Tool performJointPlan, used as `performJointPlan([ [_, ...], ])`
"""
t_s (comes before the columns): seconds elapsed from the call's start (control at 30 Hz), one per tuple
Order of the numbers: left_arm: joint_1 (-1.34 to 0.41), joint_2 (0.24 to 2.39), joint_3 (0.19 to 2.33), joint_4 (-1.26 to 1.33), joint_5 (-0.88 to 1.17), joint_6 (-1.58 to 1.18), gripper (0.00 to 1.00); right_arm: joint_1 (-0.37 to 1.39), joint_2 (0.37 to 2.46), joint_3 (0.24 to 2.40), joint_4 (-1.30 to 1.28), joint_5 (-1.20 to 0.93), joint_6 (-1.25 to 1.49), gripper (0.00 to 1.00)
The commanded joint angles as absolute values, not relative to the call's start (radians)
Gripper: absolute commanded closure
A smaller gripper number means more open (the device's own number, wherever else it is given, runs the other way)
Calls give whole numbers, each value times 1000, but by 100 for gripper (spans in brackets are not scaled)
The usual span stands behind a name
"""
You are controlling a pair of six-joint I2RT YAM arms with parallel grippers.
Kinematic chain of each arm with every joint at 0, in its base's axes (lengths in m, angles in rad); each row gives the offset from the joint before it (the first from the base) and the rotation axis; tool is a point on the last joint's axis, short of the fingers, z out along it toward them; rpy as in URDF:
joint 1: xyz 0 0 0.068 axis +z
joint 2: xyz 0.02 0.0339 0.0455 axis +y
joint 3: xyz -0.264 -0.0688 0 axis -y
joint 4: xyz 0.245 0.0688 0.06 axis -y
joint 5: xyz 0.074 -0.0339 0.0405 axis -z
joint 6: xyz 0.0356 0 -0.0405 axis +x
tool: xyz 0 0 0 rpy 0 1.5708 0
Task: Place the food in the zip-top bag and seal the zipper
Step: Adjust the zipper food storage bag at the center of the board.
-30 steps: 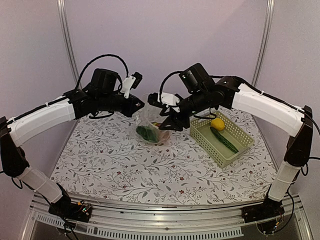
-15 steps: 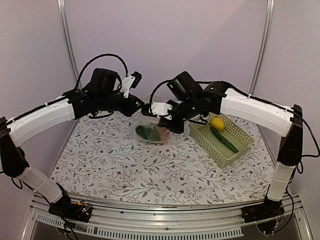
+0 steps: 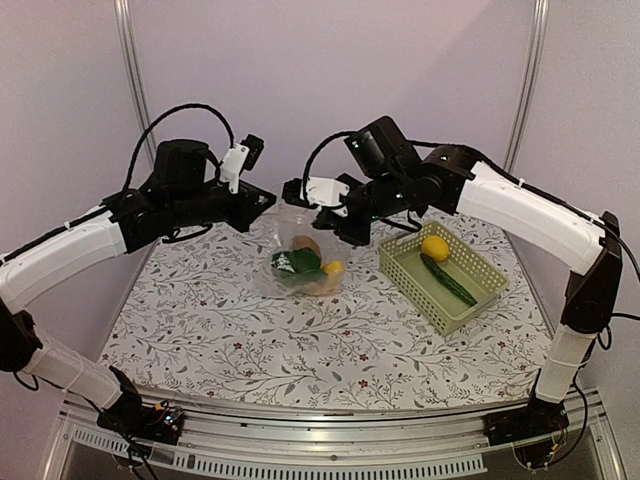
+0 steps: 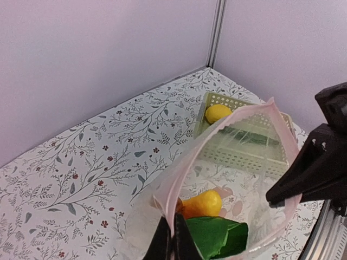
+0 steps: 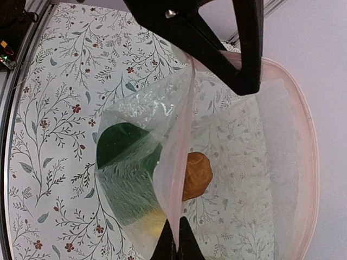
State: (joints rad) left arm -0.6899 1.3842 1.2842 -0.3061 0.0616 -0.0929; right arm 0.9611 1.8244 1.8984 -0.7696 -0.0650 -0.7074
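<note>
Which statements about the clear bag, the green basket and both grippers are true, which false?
1. The dark green cucumber lies in the pale green lattice basket. True.
2. The pink zipper strip of the clear crinkly plastic bag is sealed. False: the mouth gapes open.
3. The left gripper and the right gripper pinch that strip. True.
4. The bag holds no food. False: a green leafy vegetable, a yellow fruit and a reddish-brown round piece lie inside.

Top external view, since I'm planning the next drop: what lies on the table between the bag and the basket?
Only bare floral tablecloth separates the zip-top bag from the green basket, as the top external view shows.
</note>
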Motion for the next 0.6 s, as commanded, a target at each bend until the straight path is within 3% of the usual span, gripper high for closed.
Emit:
performJointPlan([
  [0.0,-658,1268,1173,-111,51,-113,100,962,1782,1923,-745,-84,-721,99],
  [0.07,-654,1330,1228,-193,19,-90,100,962,1803,1925,-759,-72,-722,95],
  [0.2,-656,1385,1277,-249,74,-108,100,962,1806,1934,-784,-129,-701,66],
  [0.27,-656,1383,1265,-237,78,-110,100,956,1786,1941,-803,-166,-693,58],
  [0.37,-657,1387,1262,-238,53,-102,100,900,1728,1940,-826,-248,-680,52],
  [0.57,-657,1395,1261,-243,38,-96,100,628,1621,1840,-837,-450,-599,51],
])
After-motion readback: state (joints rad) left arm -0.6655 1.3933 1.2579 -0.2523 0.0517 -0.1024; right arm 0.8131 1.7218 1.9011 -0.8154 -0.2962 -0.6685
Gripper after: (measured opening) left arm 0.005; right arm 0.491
